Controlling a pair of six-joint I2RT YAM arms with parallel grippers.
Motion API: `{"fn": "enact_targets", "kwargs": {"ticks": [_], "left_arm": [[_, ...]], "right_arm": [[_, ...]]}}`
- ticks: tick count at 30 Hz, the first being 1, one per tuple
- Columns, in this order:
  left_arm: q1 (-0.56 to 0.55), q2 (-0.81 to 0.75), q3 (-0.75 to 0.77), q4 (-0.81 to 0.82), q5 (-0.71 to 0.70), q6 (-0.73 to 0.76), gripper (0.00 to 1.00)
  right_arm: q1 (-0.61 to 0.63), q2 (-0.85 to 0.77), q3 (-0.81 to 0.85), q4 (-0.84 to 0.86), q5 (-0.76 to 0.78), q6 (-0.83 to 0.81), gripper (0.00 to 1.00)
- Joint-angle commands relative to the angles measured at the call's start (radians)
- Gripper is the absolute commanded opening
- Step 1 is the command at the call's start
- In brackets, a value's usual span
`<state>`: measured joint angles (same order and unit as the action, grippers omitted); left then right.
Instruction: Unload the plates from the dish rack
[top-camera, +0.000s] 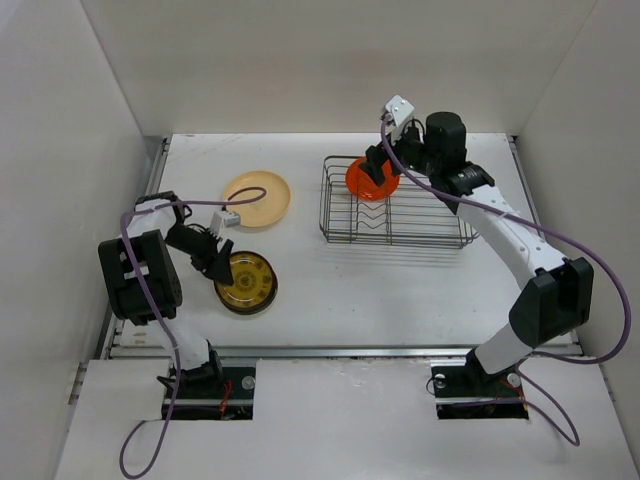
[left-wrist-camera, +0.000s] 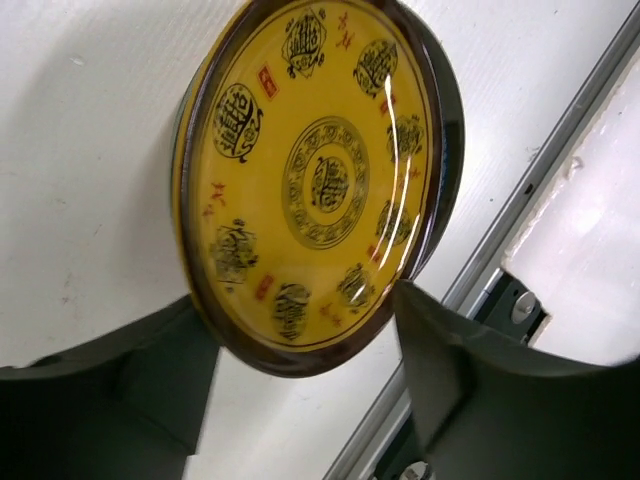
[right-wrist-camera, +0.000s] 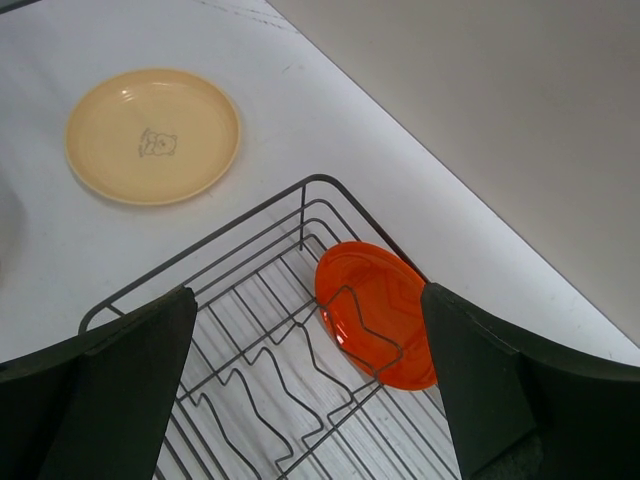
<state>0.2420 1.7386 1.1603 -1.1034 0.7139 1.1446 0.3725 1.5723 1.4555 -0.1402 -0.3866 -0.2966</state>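
Open and empty, the right gripper (right-wrist-camera: 308, 295) is hovering over the round orange-red plate (right-wrist-camera: 375, 310), mid-frame in the dark wire dish rack (top-camera: 420, 225), but is not yet straddling its rim squarely.

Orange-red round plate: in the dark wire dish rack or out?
In. The orange-red round plate leans on edge inside the dark wire dish rack, at one end.

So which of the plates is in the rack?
The orange-red plate, standing on edge at one end of the dish rack; the peach plate and yellow patterned plate lie flat outside it.
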Motion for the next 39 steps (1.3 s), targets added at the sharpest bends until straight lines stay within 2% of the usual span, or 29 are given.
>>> {"fn": "enact_targets", "kwargs": {"ticks": [1, 2, 4, 6, 8, 11, 17, 21, 24, 32, 39], "left_arm": [[0.002, -0.001, 0.048, -0.03, 0.015, 0.006, 0.67], [0.002, -0.001, 0.062, -0.021, 0.006, -0.005, 0.72], [0.011, -0.014, 0.094, -0.021, -0.004, -0.019, 0.75], [0.011, -0.039, 0.114, -0.007, -0.018, -0.049, 0.86], [0.011, -0.057, 0.144, 0.005, -0.04, -0.058, 0.86], [0.02, -0.08, 0.188, -0.01, -0.041, -0.059, 0.92], [0.029, -0.138, 0.233, 0.009, -0.041, -0.094, 0.93], [0.029, -0.212, 0.222, 0.092, -0.041, -0.144, 0.93], [0.029, -0.275, 0.185, 0.154, -0.016, -0.196, 0.93], [0.029, -0.323, 0.185, 0.178, -0.007, -0.235, 0.93], [0.029, -0.304, 0.206, 0.169, 0.015, -0.253, 0.93]], "right_arm": [[-0.007, -0.038, -0.007, 0.065, -0.014, -0.03, 0.99], [-0.007, -0.038, -0.007, 0.056, -0.014, -0.045, 0.99], [-0.007, -0.038, -0.017, 0.045, -0.003, -0.088, 0.99], [-0.007, -0.038, -0.026, 0.036, 0.041, -0.124, 0.99], [-0.007, -0.028, -0.035, 0.036, 0.06, -0.176, 0.99], [-0.017, -0.015, -0.035, 0.024, 0.06, -0.222, 0.99], [-0.056, 0.035, -0.035, 0.014, 0.078, -0.306, 0.99], [-0.113, 0.118, 0.006, 0.004, -0.004, -0.39, 0.99], [-0.153, 0.163, 0.04, -0.009, -0.11, -0.516, 0.99], [-0.207, 0.386, 0.291, -0.17, -0.285, -0.69, 0.99], [-0.207, 0.494, 0.396, -0.211, -0.327, -0.69, 0.98]]}}
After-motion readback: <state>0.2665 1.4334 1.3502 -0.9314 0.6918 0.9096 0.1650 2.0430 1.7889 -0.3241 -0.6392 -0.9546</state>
